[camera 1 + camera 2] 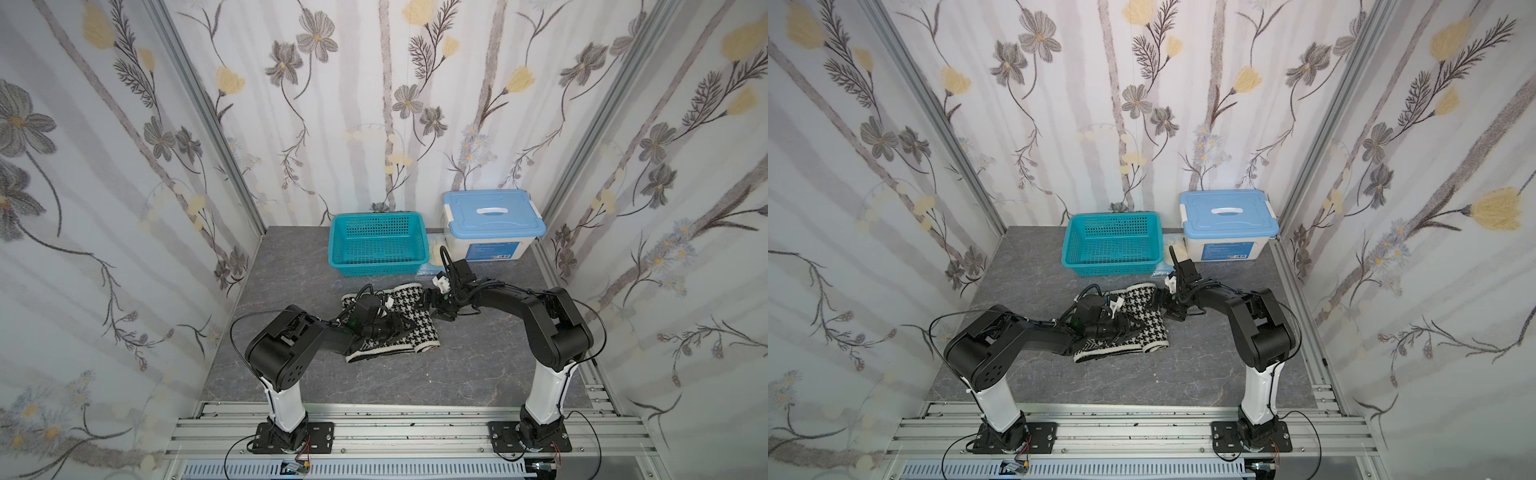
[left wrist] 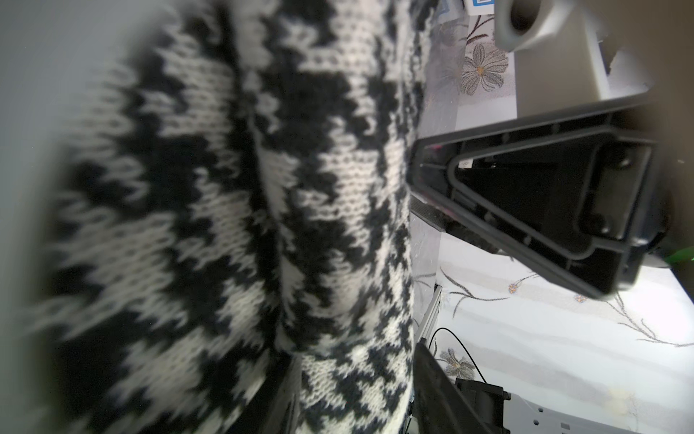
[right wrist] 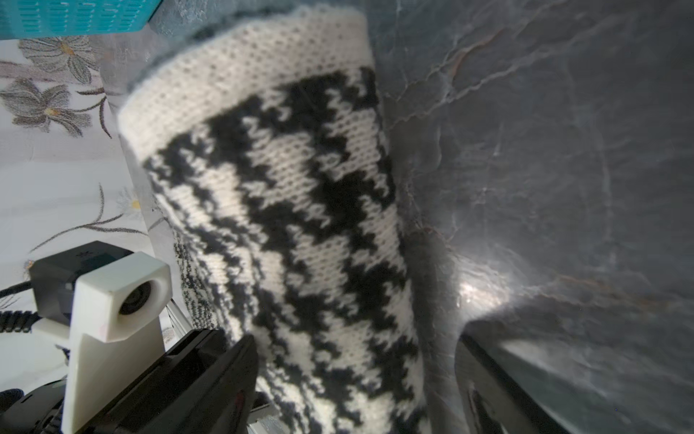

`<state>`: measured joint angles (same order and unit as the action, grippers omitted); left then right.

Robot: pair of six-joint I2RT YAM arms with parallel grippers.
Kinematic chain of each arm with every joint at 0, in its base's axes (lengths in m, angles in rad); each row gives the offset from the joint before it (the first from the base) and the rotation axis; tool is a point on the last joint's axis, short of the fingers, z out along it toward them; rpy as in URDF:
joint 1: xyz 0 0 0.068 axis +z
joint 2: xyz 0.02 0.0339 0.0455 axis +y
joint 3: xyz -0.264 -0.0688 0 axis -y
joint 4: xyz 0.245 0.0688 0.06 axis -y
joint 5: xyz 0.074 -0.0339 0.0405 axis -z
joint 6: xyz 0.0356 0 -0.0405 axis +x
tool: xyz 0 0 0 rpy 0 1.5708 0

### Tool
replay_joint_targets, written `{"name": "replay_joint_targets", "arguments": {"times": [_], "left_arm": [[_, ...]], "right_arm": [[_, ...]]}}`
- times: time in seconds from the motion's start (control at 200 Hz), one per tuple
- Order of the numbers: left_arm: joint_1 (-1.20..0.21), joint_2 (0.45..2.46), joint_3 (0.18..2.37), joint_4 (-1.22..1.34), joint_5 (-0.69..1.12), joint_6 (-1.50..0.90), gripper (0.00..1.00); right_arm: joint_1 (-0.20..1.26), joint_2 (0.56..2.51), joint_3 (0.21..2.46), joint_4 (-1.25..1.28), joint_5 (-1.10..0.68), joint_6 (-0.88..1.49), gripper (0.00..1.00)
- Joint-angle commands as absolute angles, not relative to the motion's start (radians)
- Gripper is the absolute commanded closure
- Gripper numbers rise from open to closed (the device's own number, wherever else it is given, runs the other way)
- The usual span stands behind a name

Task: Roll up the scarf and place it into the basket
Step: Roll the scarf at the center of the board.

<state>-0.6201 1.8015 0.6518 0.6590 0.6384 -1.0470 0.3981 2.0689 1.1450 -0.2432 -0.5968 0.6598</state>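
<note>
**Clerk:** Item one, and where is it lying?

**Checker:** Long black-and-white knitted scarf [image 1: 411, 318] [image 1: 1142, 318], houndstooth side up. It is lying bunched and partly folded on the grey marbled bench [image 1: 374, 386], directly under both pincers.

**Clerk:** Left pincer?

**Checker:** The left pincer [image 1: 399, 328] is pressing onto the near middle of the bundle. In its wrist view thick knit is filling the whole gap between its fingers, so I am entering it as clamped on the scarf.

**Clerk:** Right pincer?

**Checker:** The right pincer [image 3: 355, 342] is standing with its jaws apart, straddling a fold. Bare bench is showing between the knit and one finger.

**Clerk:** Long axis?

**Checker:** The bundle seems to be running crosswise, from one pincer towards the other. Seen from the right pincer, the fold is stretching straight ahead and ending in a white hem.

**Clerk:** Item two?

**Checker:** Rectangular teal plastic basket [image 1: 378, 269] with grid walls, nothing in it. It is sitting beyond both pincers, apart from the scarf, with its long side lying roughly parallel to the bundle. The right pincer is slightly nearer to it.

**Clerk:** Assessment?

**Checker:** The rolling is looking unfinished. The carry will be going forward, away from the arm bases.
</note>
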Motion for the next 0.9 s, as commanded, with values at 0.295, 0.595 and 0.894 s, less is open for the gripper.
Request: {"name": "replay_joint_targets", "arguments": {"times": [0.295, 0.595, 0.894], "left_arm": [[-0.617, 1.840, 0.641, 0.693, 0.637, -1.061, 0.50], [-0.617, 1.848, 0.624, 0.733, 0.637, -1.092, 0.51], [-0.611, 1.745, 0.639, 0.618, 0.640, -1.054, 0.48]], "right_arm": [[0.411, 2.111, 1.045, -0.019, -0.713, 0.728, 0.23], [0.415, 2.115, 0.999, 0.037, -0.727, 0.754, 0.53], [0.415, 2.034, 1.005, -0.056, -0.669, 0.717, 0.89]]}}
